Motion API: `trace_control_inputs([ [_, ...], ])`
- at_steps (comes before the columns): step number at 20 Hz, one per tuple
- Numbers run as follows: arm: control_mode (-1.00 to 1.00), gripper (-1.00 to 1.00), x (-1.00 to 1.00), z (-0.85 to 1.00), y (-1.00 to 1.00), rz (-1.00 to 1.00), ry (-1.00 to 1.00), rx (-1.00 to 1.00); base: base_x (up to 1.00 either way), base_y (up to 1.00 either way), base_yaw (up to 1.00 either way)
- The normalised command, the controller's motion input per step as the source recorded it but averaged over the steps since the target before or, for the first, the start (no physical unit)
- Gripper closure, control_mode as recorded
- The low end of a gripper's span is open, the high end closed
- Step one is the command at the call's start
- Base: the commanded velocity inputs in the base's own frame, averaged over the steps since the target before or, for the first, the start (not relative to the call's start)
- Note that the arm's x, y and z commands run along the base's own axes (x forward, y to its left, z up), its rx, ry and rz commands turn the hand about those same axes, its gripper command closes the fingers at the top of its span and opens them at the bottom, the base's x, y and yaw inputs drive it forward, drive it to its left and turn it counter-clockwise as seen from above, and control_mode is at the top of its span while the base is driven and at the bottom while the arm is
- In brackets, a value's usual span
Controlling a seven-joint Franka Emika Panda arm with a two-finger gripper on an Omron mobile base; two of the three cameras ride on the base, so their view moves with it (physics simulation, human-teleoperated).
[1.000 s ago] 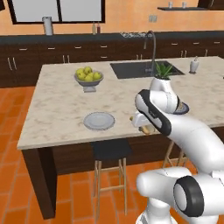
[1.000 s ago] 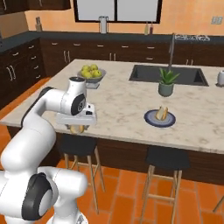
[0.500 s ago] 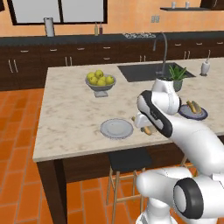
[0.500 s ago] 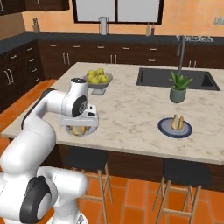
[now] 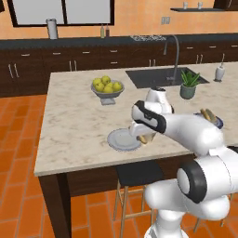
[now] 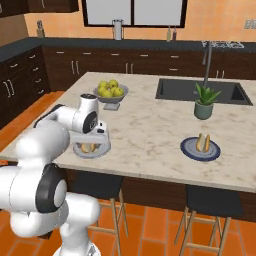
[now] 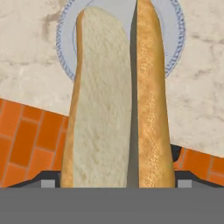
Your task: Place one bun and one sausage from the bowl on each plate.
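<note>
At the centre of your hand view, your gripper (image 7: 118, 186) has its jaws spread wide around a split tan bun (image 7: 118, 100), long axis running straight up the frame, hanging mostly just short of the small pale grey round plate (image 7: 177, 30) at top.

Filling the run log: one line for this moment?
gripper: shut on bun | position: just short of pale grey plate | blue-grey plate: bun on it
</note>
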Motion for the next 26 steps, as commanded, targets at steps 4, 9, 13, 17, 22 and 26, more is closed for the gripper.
trace_control_inputs([
  [4,-1.00,1.00,1.00,-0.33,0.52,-0.01,0.10,-0.03,0.00,0.00,0.00],
  [9,-1.00,1.00,1.00,-0.01,0.06,-0.03,0.04,0.00,0.00,0.00,0.00],
  [13,-1.00,1.00,0.77,-0.46,0.00,-0.05,0.06,-0.03,0.00,0.00,0.00],
  [17,-1.00,1.00,-0.03,-0.65,-0.15,-0.03,0.02,-0.03,0.00,0.00,0.00],
  [22,-1.00,1.00,-0.30,-0.13,-0.24,0.00,0.00,0.00,0.00,0.00,0.00],
  [26,-1.00,1.00,0.09,-0.48,0.18,0.00,0.01,-0.02,0.00,0.00,0.00],
])
